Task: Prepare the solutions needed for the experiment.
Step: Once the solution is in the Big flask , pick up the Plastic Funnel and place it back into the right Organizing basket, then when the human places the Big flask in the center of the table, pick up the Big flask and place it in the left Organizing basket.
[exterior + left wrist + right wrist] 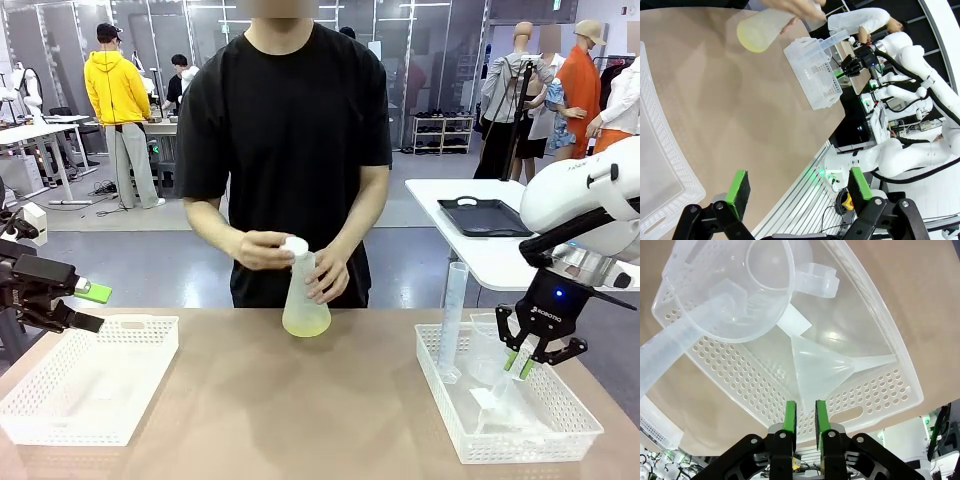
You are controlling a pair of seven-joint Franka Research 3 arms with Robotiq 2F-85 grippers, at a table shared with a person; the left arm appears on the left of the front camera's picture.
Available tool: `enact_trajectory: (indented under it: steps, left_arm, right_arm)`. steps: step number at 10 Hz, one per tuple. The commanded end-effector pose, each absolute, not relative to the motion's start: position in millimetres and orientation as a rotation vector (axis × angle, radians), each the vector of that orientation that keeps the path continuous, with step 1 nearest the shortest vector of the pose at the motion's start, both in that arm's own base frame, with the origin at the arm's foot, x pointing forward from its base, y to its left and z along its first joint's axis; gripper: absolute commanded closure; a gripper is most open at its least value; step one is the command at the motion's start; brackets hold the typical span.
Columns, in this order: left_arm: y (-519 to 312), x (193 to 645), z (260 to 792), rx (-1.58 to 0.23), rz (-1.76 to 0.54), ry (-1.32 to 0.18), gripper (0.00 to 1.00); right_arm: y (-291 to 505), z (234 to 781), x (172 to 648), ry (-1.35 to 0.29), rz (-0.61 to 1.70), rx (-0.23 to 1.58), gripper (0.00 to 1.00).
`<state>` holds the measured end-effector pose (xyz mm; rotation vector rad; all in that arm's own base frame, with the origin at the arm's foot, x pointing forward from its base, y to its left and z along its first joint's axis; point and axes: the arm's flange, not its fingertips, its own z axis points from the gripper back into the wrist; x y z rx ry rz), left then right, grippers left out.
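Observation:
A person at the far side holds a frosted conical flask upright on the table with both hands. One hand is on its white cap. The solutions are a pale yellow-green layer in its wide base, also seen as solutions in the left wrist view. My left gripper hangs open and holds nothing at the far left, above the edge of a white basket. My right gripper hovers over the right basket. Its jaws stand a narrow gap apart, right above the rim of a clear funnel lying inside.
The right basket also holds a clear jug and a tall measuring cylinder standing upright in it. A black tray sits on a white side table behind. The left basket has nothing in it.

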<state>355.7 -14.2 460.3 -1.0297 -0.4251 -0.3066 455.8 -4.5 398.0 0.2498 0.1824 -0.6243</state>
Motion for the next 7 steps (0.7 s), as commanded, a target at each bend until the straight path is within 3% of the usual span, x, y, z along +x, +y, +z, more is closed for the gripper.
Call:
enact_trajectory:
  steps: [1, 2, 7]
  left_arm:
    - [-15.8, 358.2, 460.1, -1.056, -0.32, -0.446, 0.0]
    - [-15.8, 358.2, 460.1, -1.056, -0.32, -0.446, 0.0]
    - [-15.8, 358.2, 460.1, -1.056, -0.32, -0.446, 0.0]
  right_arm:
    - [-1.5, 398.1, 452.9, 0.122, -0.651, 0.218, 0.78]
    - [-4.5, 398.0, 455.8, 0.182, -0.624, 0.25, 0.78]
    - [-4.5, 398.0, 455.8, 0.182, -0.624, 0.25, 0.78]
